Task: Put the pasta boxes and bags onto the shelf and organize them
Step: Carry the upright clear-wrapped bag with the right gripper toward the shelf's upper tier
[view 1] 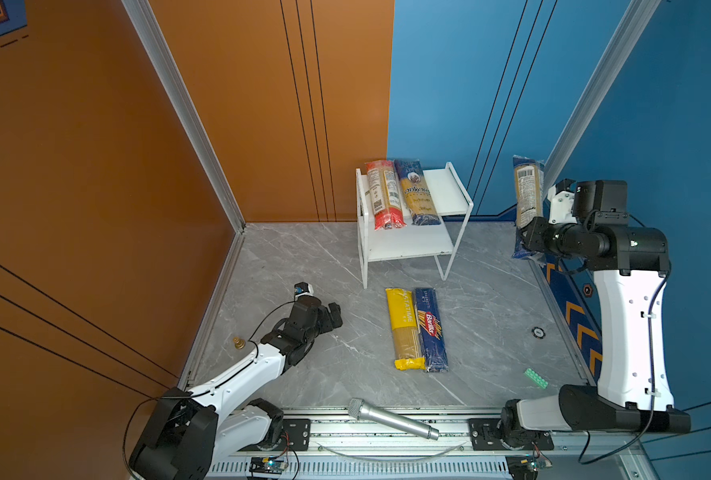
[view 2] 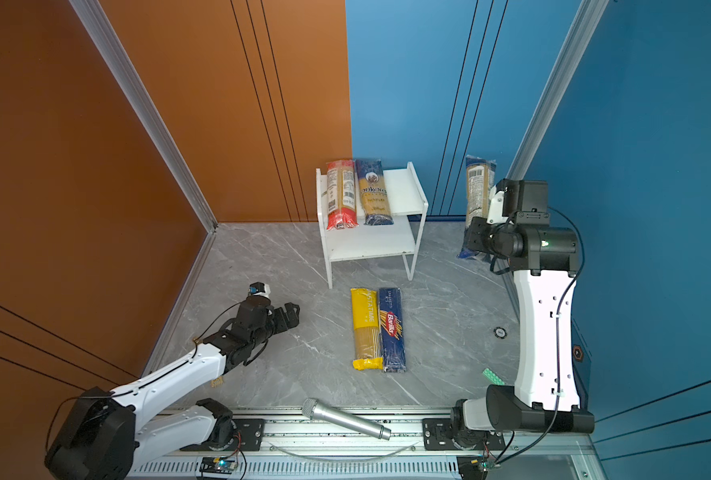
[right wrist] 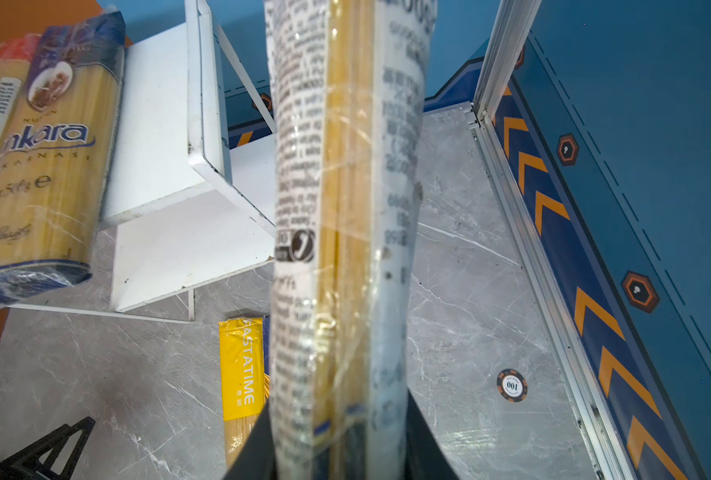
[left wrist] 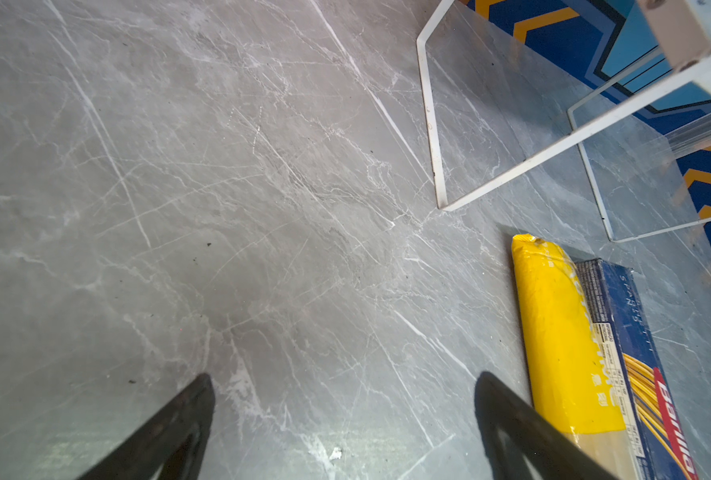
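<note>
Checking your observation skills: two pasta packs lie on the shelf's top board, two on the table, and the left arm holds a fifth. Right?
No: the right arm, not the left, holds the fifth pack in its jaws, as both top views show. The rest stands.

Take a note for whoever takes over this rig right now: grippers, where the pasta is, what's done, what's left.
Left gripper: open, empty, over the table.
Right gripper: shut on the navy-ended bag, upright in the air right of the shelf.
Done: red-ended bag and ankara bag lie side by side on the shelf's top tier.
Left: shelve the held bag, then the yellow bag and Barilla box, side by side on the table in front of the shelf.
</note>
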Controlling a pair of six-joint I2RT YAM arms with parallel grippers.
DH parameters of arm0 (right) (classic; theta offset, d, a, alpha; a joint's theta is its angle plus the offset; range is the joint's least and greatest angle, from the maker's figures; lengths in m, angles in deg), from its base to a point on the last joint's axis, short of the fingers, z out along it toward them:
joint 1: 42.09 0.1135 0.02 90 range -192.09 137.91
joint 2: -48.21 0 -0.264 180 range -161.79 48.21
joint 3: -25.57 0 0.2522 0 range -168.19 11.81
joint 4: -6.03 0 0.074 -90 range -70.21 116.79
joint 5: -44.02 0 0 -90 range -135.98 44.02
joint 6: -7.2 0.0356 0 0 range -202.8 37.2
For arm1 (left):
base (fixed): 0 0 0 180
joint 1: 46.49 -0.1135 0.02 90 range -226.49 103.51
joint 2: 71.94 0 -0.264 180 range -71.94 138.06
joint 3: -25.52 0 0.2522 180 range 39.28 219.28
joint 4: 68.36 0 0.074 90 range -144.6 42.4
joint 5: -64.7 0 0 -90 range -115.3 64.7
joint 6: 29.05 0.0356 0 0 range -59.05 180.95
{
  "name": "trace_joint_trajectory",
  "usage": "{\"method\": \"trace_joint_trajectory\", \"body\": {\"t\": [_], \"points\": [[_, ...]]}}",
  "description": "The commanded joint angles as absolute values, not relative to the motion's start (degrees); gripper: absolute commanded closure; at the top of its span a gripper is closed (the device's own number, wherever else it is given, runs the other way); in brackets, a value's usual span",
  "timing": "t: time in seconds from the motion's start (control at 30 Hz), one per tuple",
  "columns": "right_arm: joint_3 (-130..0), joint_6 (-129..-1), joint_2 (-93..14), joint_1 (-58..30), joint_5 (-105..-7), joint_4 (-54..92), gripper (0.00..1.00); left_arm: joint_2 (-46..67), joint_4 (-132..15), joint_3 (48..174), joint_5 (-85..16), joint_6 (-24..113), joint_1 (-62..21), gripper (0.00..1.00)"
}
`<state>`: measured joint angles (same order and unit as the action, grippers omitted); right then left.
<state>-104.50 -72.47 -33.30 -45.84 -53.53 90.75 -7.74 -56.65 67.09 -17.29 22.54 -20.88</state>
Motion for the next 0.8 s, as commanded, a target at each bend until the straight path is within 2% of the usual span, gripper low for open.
{"method": "trace_joint_trajectory", "body": {"t": [0.0, 0.27, 0.53, 0.77], "points": [[-108.78, -72.56, -33.31, -44.95, -55.91, 81.39, 1.0, -7.17, -57.24, 68.4, -19.05, 23.58, -20.78, 0.02], [-113.85, -72.6, -36.78, -39.28, -56.21, 77.9, 1.0, -7.65, -57.37, 68.14, -20.58, 24.49, -20.95, 0.02], [-118.89, -73.68, -42.84, -32.48, -51.93, 77.41, 1.0, -8.7, -55.65, 68.46, -21.92, 26.42, -21.1, 0.02], [-120.7, -73.91, -45.94, -29.78, -51.45, 76.56, 1.0, -10.17, -55.03, 68.15, -23.37, 27.61, -21.26, 0.02]]}}
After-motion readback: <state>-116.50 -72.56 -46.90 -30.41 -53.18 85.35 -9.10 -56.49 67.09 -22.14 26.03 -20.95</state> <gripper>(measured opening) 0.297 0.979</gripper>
